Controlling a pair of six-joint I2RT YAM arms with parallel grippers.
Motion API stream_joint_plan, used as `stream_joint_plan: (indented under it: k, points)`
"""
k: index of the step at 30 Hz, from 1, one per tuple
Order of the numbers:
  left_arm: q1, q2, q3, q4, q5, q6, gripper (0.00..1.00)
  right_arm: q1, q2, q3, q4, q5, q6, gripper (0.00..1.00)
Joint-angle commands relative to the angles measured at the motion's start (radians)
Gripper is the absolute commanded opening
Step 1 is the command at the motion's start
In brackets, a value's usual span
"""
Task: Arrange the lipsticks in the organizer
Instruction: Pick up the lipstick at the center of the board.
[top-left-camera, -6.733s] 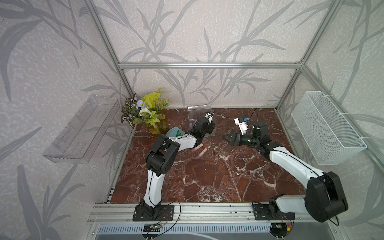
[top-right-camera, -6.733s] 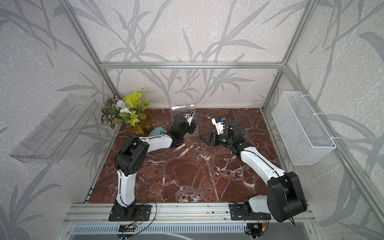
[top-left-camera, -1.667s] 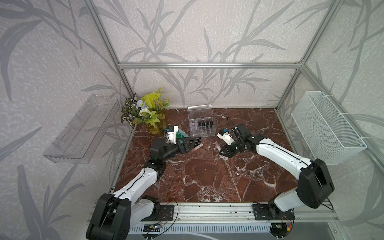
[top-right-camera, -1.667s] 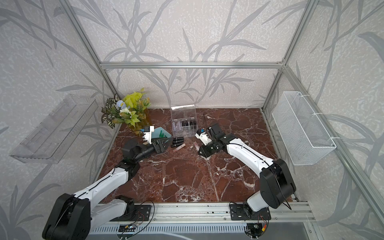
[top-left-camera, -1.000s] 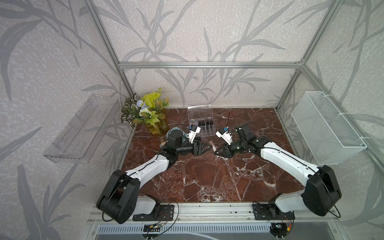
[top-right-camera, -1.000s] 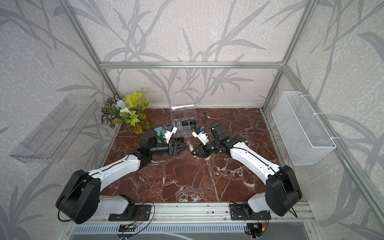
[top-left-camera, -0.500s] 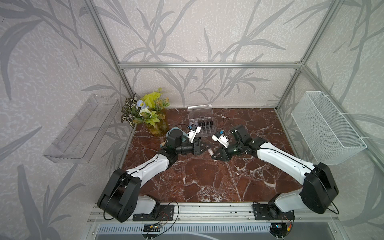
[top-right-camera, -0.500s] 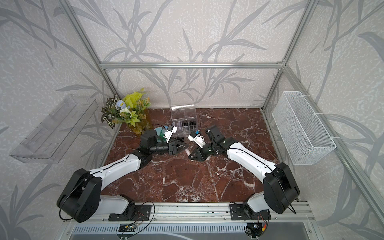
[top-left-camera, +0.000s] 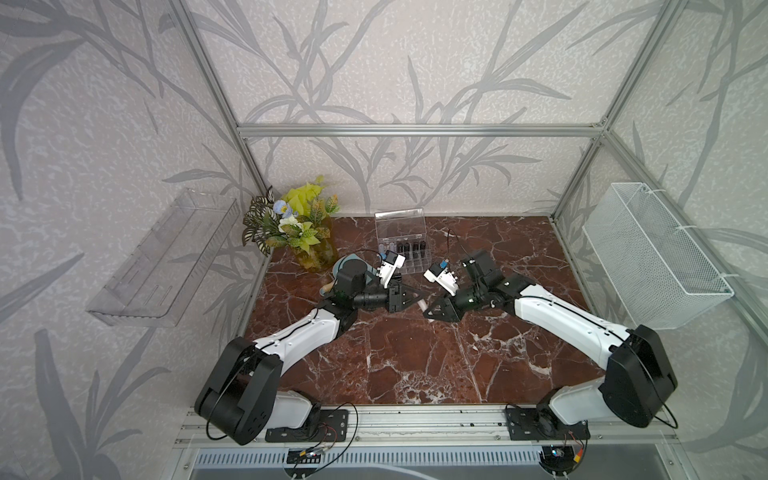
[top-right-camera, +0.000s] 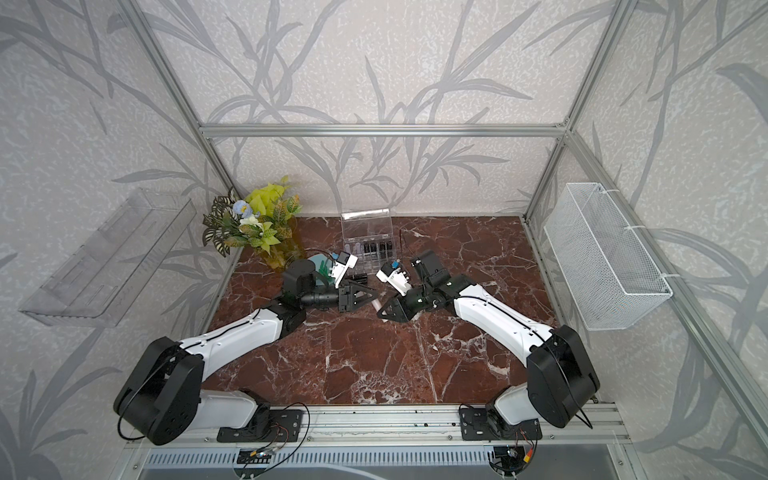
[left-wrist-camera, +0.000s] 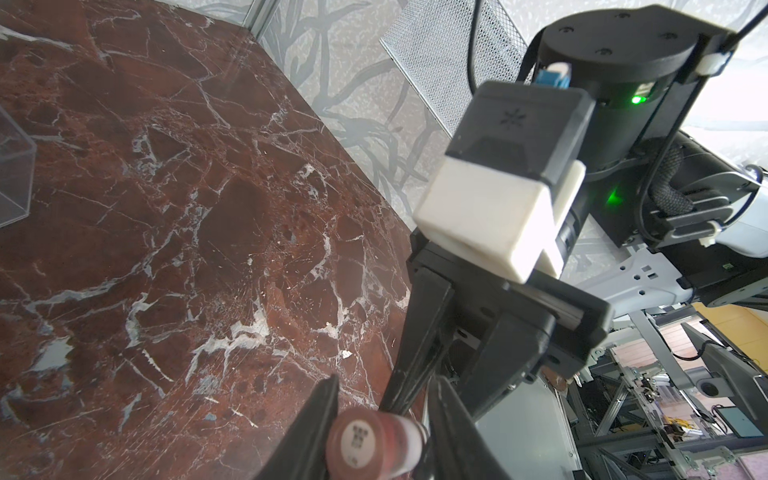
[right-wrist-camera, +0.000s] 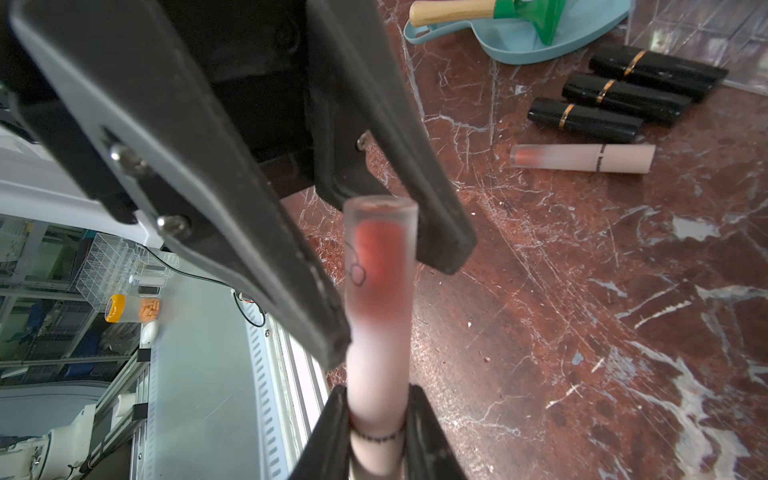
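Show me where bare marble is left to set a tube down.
Free: the wide front strip of the red-brown marble tabletop between the left arm and right arm, and the back right corner beside the clear acrylic organizer. Crowded: back left, around the potted plant, blue plastic dustpan and glossy black lipsticks.

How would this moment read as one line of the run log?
phase: handover | right gripper: shut on pink tube | left gripper: part open around same tube | loose: three black tubes, one pale tube
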Motion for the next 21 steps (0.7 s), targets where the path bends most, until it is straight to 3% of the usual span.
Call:
stream_joint_plan:
  k: [1,4,11,14,18,21]
  points:
    - [-0.006,0.0,0.013,-0.009,0.016,0.028,0.38,0.004,-0.009,0.024,-0.014,0.002,-0.019,0.12]
    - [-0.006,-0.007,0.014,-0.017,0.012,0.032,0.27,0.004,-0.013,0.023,-0.016,0.009,-0.021,0.12]
    - [-0.006,-0.019,0.017,-0.035,-0.003,0.046,0.11,0.004,-0.014,0.022,-0.02,0.021,-0.023,0.14]
    - [-0.005,-0.027,0.026,-0.067,-0.035,0.065,0.09,0.004,-0.014,0.022,-0.023,0.037,-0.022,0.33]
    - [-0.003,-0.029,0.091,-0.23,-0.198,0.168,0.08,-0.006,-0.027,0.017,-0.02,0.114,-0.009,0.74]
    - [-0.004,-0.018,0.167,-0.351,-0.413,0.253,0.09,-0.034,-0.048,0.004,-0.005,0.159,0.013,0.8]
